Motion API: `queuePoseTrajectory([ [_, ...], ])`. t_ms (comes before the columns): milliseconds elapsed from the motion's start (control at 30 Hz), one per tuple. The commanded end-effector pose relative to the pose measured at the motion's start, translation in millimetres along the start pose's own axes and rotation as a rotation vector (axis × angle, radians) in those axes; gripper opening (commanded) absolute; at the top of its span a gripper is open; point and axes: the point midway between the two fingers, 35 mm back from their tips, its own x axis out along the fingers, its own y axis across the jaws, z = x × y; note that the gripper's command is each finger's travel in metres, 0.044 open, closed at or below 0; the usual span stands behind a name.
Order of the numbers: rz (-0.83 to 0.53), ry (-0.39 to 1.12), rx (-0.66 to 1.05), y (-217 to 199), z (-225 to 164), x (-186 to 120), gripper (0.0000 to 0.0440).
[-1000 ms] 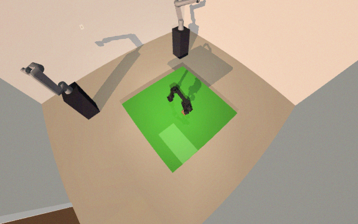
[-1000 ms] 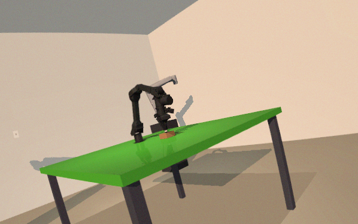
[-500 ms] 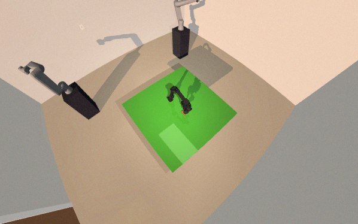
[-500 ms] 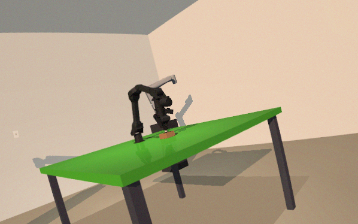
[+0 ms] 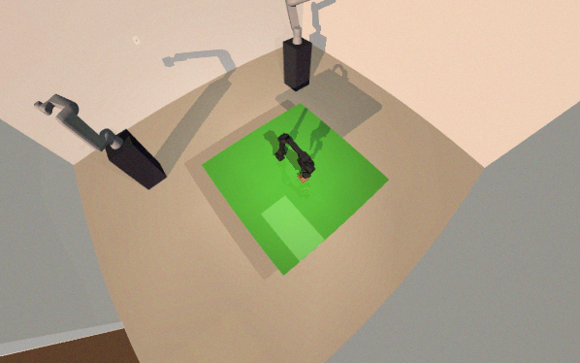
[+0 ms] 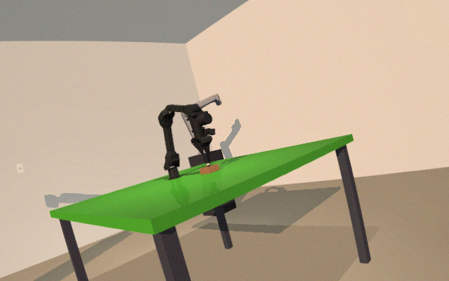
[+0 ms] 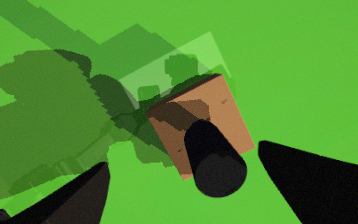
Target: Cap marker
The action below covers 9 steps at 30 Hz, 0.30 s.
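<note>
The orange-brown holder block [image 5: 303,180] [image 6: 209,170] [image 7: 233,117] stands on the green table [image 5: 240,170] [image 6: 275,161] [image 7: 306,60]. The black cap [image 7: 220,175] is on top of the upright marker in the block, seen from above. No pale band of marker shows below the cap in the wrist view. A small pale spot just above the block shows in the exterior view. How far down the cap sits cannot be told. My gripper [image 7: 184,158] [image 6: 207,163] is wide open just above the block, one finger on each side of the cap, both apart from it.
My arm's base [image 6: 173,173] stands on the table behind the block. Two other arms on black pedestals [image 5: 297,65] [image 5: 136,160] stand on the floor beyond the table. Dark shadows of the arm lie beside the block.
</note>
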Motion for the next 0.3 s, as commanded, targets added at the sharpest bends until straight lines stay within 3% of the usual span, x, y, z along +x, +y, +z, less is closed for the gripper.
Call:
queuePoseTrajectory([
  [0,-0.036,-0.028,-0.023,-1,3,-14,0.044],
  [133,-0.057,-0.041,-0.034,-1,3,-23,0.0425],
  [267,-0.07,-0.049,-0.038,1,2,-29,0.0365],
])
